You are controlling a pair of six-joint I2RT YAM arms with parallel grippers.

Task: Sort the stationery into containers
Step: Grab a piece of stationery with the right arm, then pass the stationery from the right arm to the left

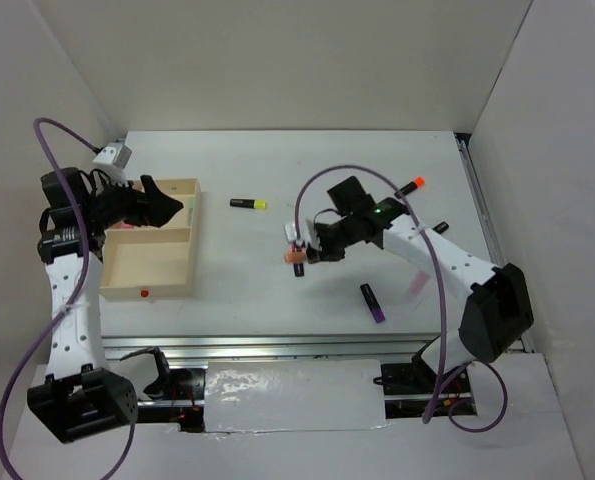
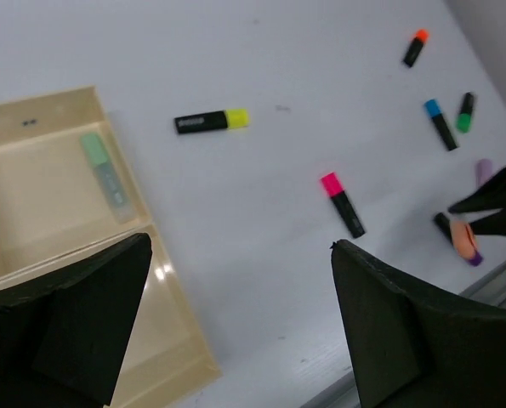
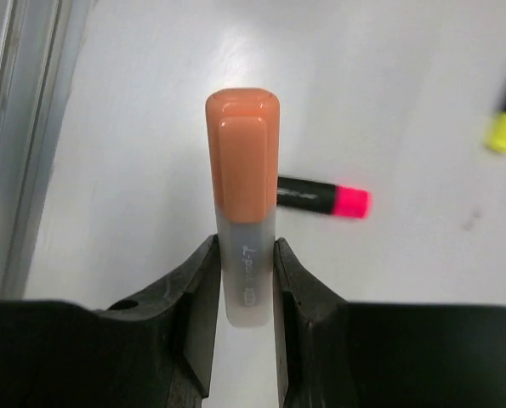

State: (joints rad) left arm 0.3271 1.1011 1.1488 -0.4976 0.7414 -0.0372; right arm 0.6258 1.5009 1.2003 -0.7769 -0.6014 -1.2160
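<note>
- While the right side does the carrying, I would keep my left hand (image 2: 240,255) ready for a handover. It hangs over the far end of the tray (image 1: 152,265), fingers spread wide and holding nothing.
- That tray sits at the left of the tabletop (image 1: 277,150). A pale green marker (image 2: 104,174) lies in one compartment, so I judge the pale ones belong there.
- Between tray and right hand lies a yellow-capped marker (image 1: 248,203). I would travel high enough to clear it and the tray's wall.
- My right hand (image 3: 246,255) is pinching the pale orange marker (image 3: 242,161) by its clear body, cap poking out past the fingertips. It looks lifted off the tabletop near the middle, well apart from the tray.
- I would keep the squeeze steady, move slowly and bring the marker into my left hand's grip before letting go.
</note>
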